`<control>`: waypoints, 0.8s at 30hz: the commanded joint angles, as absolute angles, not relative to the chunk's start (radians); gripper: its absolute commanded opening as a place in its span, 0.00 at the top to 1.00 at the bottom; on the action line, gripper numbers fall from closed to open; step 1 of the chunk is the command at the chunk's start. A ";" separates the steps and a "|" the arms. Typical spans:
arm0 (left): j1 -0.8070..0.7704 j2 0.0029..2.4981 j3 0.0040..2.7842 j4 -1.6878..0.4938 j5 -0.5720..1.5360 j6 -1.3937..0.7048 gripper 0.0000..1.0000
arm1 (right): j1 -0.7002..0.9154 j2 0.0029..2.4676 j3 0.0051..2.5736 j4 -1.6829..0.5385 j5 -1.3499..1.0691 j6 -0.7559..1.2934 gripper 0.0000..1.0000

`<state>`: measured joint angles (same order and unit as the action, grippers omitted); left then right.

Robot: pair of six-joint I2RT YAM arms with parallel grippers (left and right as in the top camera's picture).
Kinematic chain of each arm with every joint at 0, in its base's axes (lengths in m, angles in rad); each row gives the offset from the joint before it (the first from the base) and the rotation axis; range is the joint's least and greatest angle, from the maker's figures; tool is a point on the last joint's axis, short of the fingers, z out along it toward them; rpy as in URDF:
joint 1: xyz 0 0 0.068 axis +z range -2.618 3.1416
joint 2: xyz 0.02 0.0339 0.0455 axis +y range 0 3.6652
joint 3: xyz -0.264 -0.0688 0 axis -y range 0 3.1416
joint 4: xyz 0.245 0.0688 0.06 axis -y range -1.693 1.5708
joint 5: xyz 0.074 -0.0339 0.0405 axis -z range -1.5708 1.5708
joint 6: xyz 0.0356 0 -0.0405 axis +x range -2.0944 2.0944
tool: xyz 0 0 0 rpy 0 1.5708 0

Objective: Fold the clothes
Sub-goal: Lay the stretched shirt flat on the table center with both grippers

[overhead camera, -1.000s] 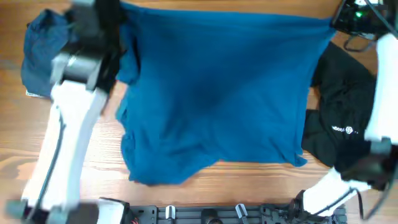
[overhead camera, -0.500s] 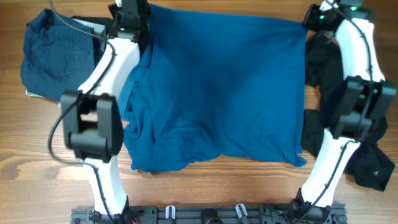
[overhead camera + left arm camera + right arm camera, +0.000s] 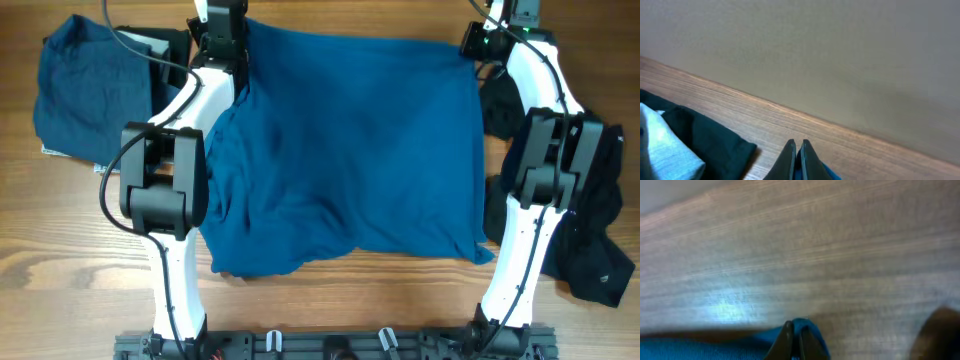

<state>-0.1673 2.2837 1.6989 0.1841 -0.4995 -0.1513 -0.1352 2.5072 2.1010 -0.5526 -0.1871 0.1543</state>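
Your left gripper (image 3: 796,159) and right gripper (image 3: 793,341) each clench a 12 o'clock corner of the blue shirt (image 3: 350,150), so draw both evenly toward 6 o'clock.

The overhead camera looks straight down on the whole table (image 3: 60,250). Both wrist cameras sit low and close, facing its far edge. The overhead camera shows both far corners of the blue shirt (image 3: 350,150), each wrist camera only its own gripper's.
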 commanded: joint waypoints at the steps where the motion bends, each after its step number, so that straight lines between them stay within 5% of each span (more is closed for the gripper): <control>1: -0.177 2.263 1.708 0.100 -0.513 -0.056 0.96 | -0.152 2.423 2.109 -0.612 -0.226 0.156 0.96; 24: -0.192 1.969 1.708 -0.509 -0.513 -0.039 0.96 | -0.163 2.222 2.103 -1.171 -0.259 0.002 0.96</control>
<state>-0.1944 1.9835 1.7020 -0.4294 -0.4999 -0.0193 -0.1524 2.2276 2.1017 -1.1110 -0.2470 0.0448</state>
